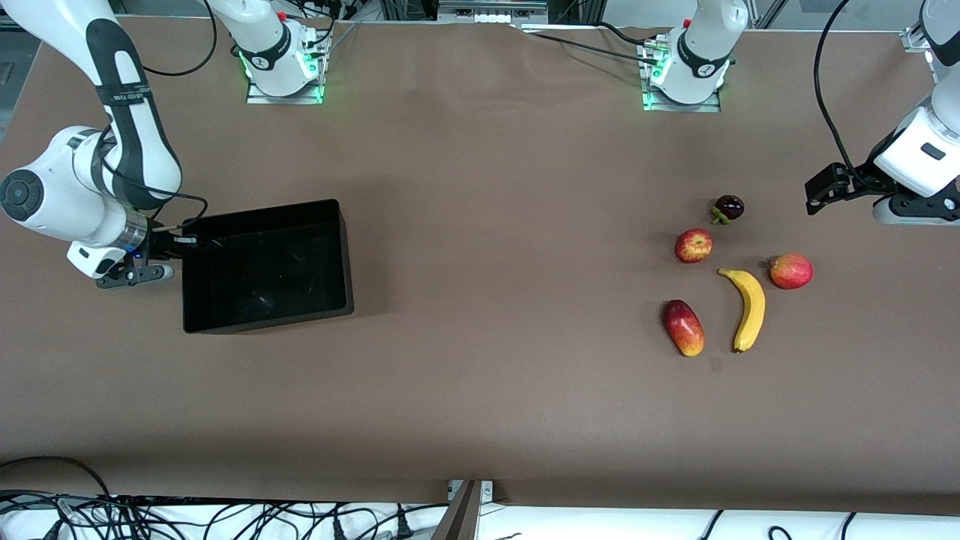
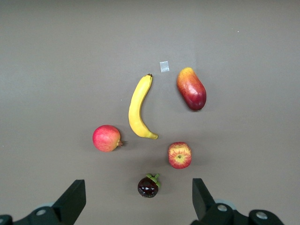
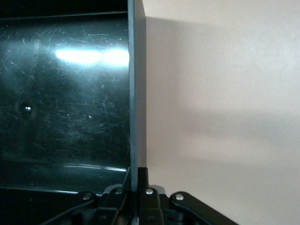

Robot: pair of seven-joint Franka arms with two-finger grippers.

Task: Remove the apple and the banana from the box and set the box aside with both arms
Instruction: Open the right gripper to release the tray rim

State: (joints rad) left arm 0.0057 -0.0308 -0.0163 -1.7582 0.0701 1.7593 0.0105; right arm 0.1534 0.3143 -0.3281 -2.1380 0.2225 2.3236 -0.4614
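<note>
Box wall clamped by the right gripper [image 1: 182,241]; fruits laid out under the left.

The banana [image 1: 747,308] (long axis running toward the bases) is set beside the apple [image 1: 693,245]; the box [image 1: 268,265] is pinched at its end wall, and the left gripper [image 2: 139,202] is held wide open above the surface [image 1: 495,225].

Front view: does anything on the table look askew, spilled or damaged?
Little stands out. The box sits slightly skewed to the table edges, its wall pinched by the right hand. The fruits lie loose and whole, with a small pale scrap between the banana and a red-yellow fruit.
</note>
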